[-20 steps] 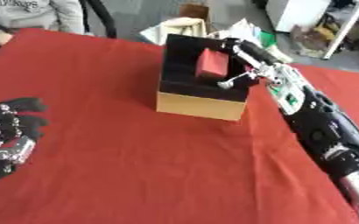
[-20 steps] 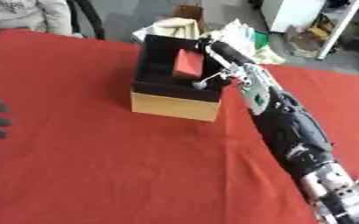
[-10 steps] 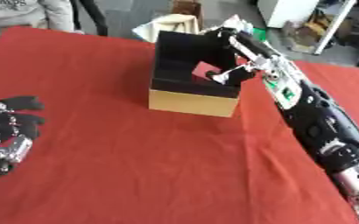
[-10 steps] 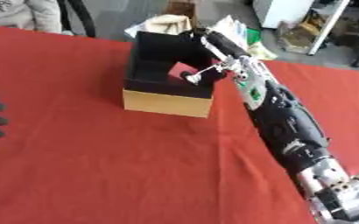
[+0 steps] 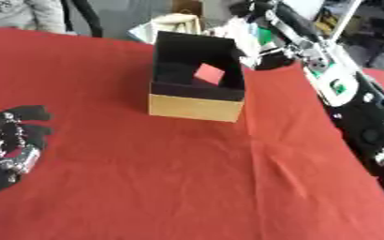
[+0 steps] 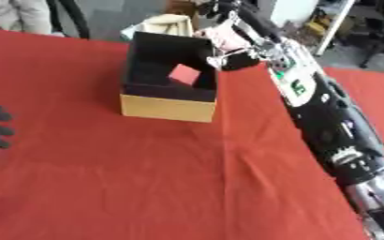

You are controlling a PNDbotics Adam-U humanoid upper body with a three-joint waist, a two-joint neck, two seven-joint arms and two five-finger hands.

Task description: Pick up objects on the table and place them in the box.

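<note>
resting tilted inside the tan cardboard box with a black lining (image 5: 197, 107), a small red block (image 5: 209, 73) leans on its far wall — the right hand (image 6: 228, 42) hovers by the box's far right corner (fingers blurred, cannot tell); the left hand (image 5: 15, 140) lies spread on the red tablecloth (image 5: 187, 178).

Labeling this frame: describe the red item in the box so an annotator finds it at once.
On the red tablecloth stands an open box with tan outside and black lining. Inside it, toward the right wall, lies a small red block, tilted, the only red thing against the black interior.
</note>
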